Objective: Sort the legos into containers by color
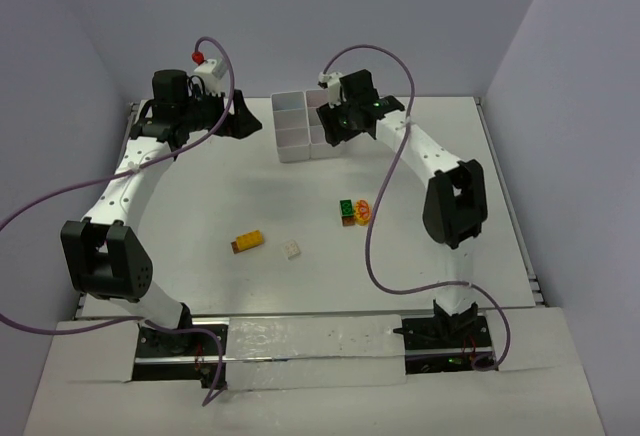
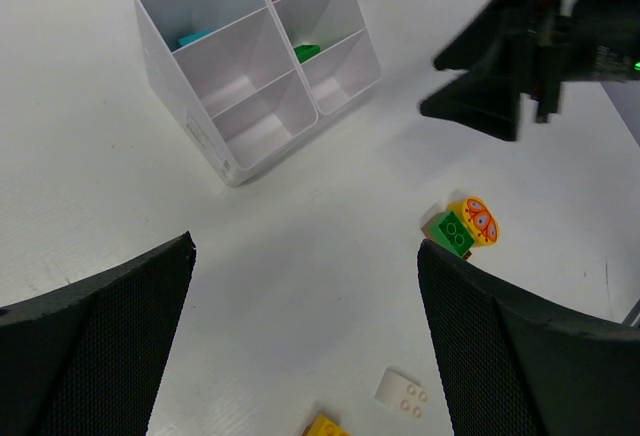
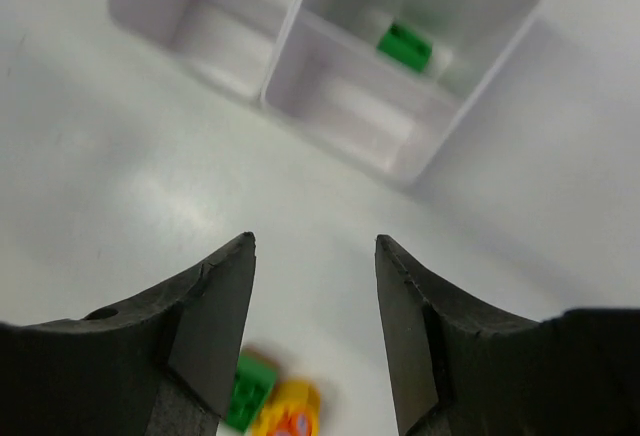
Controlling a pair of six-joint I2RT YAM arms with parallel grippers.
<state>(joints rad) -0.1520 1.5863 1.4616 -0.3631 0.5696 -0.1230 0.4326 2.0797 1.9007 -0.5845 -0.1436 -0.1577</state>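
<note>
The white six-compartment tray point(image 1: 294, 153) stands at the back middle of the table. Inside it lie a cyan lego point(image 2: 193, 38) and a green lego point(image 3: 405, 45). My right gripper point(image 1: 328, 132) hovers open by the tray's near right corner, nothing between its fingers point(image 3: 225, 286). My left gripper point(image 1: 250, 122) hangs wide open just left of the tray, also holding nothing. On the table lie a green brick point(image 1: 346, 209) touching an orange-yellow piece point(image 1: 362, 211), a white piece point(image 1: 292, 249) and a yellow-and-brown brick point(image 1: 247, 242).
The loose pieces lie between the tray and the arm bases. The tray point(image 2: 190, 116) is tilted in the left wrist view, with the right gripper point(image 2: 500, 86) to its right. Purple cables loop over both arms.
</note>
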